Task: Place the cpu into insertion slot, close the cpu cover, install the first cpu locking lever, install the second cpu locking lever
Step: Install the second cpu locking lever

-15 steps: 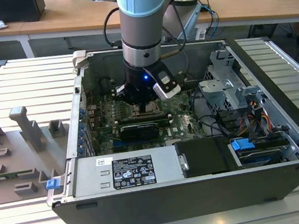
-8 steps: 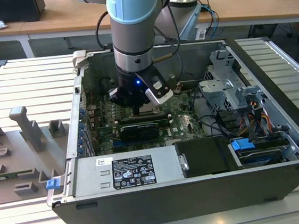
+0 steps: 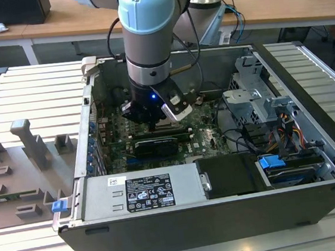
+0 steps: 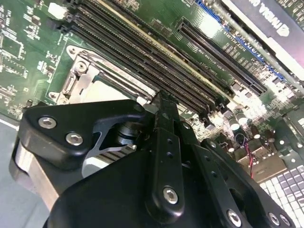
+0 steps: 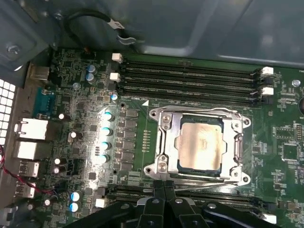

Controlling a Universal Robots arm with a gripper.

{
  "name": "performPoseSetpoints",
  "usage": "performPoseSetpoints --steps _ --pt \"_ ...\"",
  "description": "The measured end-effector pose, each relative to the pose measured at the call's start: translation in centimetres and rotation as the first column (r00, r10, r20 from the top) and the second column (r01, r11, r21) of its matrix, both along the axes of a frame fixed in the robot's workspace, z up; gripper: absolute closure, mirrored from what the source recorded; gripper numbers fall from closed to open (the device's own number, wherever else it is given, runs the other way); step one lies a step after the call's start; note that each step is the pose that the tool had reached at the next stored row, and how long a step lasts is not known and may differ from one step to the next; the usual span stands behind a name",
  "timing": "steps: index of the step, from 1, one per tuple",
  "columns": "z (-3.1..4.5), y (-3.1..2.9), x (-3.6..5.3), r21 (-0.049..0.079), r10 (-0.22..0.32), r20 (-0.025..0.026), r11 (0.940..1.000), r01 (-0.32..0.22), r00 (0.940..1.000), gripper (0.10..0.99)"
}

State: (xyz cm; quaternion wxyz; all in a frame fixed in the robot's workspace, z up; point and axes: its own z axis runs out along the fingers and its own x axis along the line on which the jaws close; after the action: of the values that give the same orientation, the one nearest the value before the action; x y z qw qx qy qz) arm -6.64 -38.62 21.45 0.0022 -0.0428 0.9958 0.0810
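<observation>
CPU (image 5: 201, 145), the small thin square chip with a pale silvery-tan metal top, already lies in the square silver-rimmed insertion slot (image 5: 164, 142) on the green circuit board, with the thin silvery cover frame (image 5: 236, 145) down around it. My black tool (image 5: 164, 190) hovers just beside the socket's edge with its fingers pressed together, holding nothing. I judge the chip light, stiff and fragile, best held by its edges.
</observation>
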Motion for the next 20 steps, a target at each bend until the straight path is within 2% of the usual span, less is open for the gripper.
performPoseSetpoints --steps 1,7,14,16,20 --pt "-0.34 -0.03 -0.14 0.003 0.0 0.0 1.0 0.0 1.0 0.98" --pt "-0.73 -0.15 -0.62 0.021 0.0 0.0 0.9998 0.0 1.0 0.98" --pt "-1.19 -0.16 -0.64 0.037 0.0 -0.0002 0.9993 0.0 1.0 0.98" --pt "-1.31 -0.16 -0.64 0.049 0.0 -0.0001 0.9988 0.0 1.0 0.98" --pt "-1.43 -0.16 -0.65 0.062 0.0 0.0 0.998 0.0 1.0 0.98"
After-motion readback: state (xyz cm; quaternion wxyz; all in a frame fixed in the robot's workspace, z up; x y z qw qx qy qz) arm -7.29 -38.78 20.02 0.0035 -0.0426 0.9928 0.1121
